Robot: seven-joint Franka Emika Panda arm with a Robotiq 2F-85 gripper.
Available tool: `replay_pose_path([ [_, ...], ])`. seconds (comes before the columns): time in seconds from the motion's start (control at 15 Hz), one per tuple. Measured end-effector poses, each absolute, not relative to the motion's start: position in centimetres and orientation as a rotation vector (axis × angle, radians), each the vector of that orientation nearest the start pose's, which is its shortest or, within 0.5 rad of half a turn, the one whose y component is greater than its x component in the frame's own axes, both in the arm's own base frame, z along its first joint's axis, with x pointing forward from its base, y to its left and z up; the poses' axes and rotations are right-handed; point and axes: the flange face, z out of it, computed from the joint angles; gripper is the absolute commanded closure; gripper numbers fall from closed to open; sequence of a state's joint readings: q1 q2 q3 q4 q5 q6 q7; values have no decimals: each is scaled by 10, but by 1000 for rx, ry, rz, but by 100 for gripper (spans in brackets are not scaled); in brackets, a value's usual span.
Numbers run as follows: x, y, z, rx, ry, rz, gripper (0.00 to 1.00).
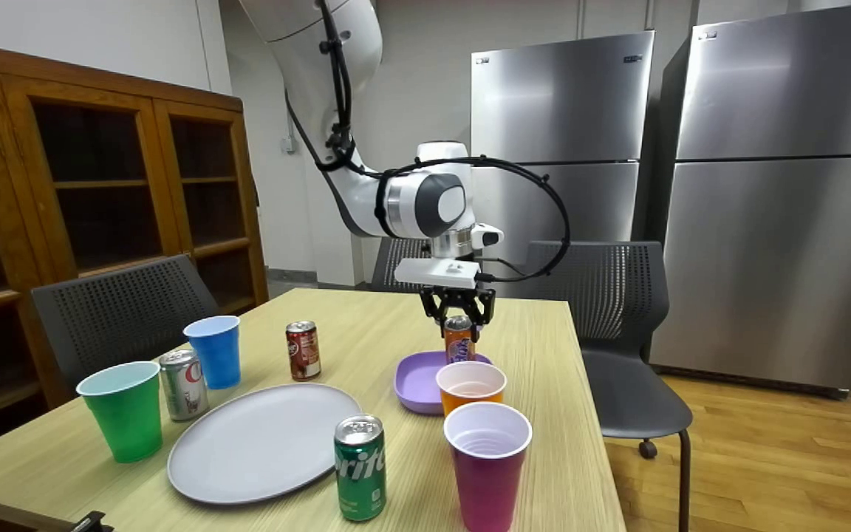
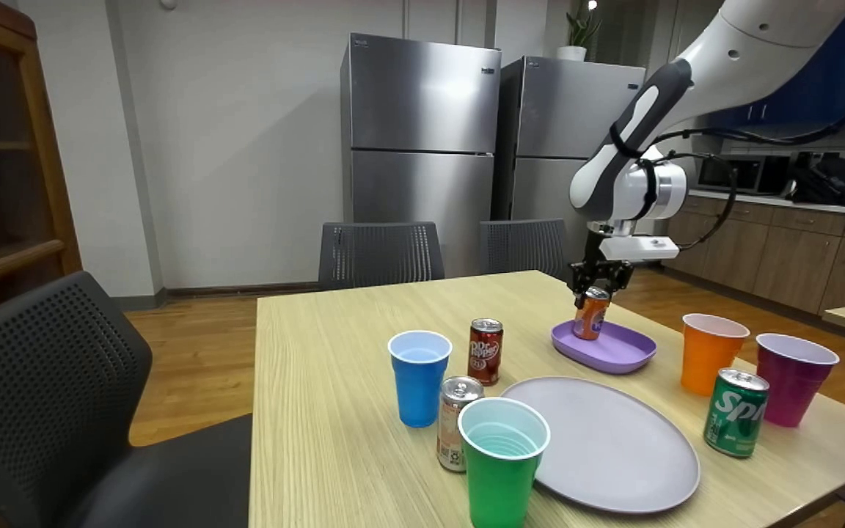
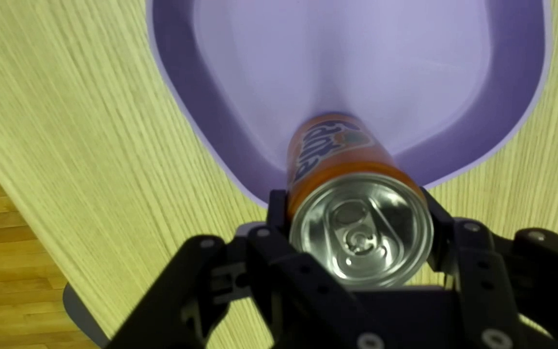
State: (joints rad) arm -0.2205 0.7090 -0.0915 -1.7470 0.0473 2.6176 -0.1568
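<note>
My gripper [image 1: 459, 332] points down over the table and is shut on an orange Fanta can [image 1: 459, 346]. In the wrist view one black finger stands on each side of the can [image 3: 337, 145], just below its silver lid. The can is over the near end of a shallow purple tray [image 3: 405, 63], its lower end inside the rim. In an exterior view the can [image 2: 590, 321] tilts slightly in the gripper [image 2: 593, 298], with its base low in the tray [image 2: 631, 350]. I cannot tell whether the base touches the tray floor.
An orange cup [image 2: 712, 359], a magenta cup [image 1: 488, 473] and a Sprite can [image 1: 360, 473] stand near the tray. A grey plate [image 1: 263, 443] lies beside a Dr Pepper can [image 1: 303, 353], a blue cup [image 1: 219, 358], a silver can [image 1: 185, 388] and a green cup [image 1: 126, 414]. Chairs surround the table.
</note>
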Motion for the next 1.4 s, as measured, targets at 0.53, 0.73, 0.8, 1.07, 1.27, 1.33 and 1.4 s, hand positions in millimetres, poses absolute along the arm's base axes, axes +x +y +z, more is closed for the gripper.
replay_pose_path([
  [0.53,649,-204,184,-3188,268,-229,11],
  [0.73,647,-204,182,-3186,270,-204,0],
  [0.8,646,-205,181,-3185,271,-196,0],
  [1.07,645,-208,180,-3184,280,-189,0],
  [1.27,644,-213,182,-3183,292,-194,0],
  [1.33,643,-215,184,-3183,296,-200,0],
  [1.4,643,-217,187,-3183,302,-205,0],
])
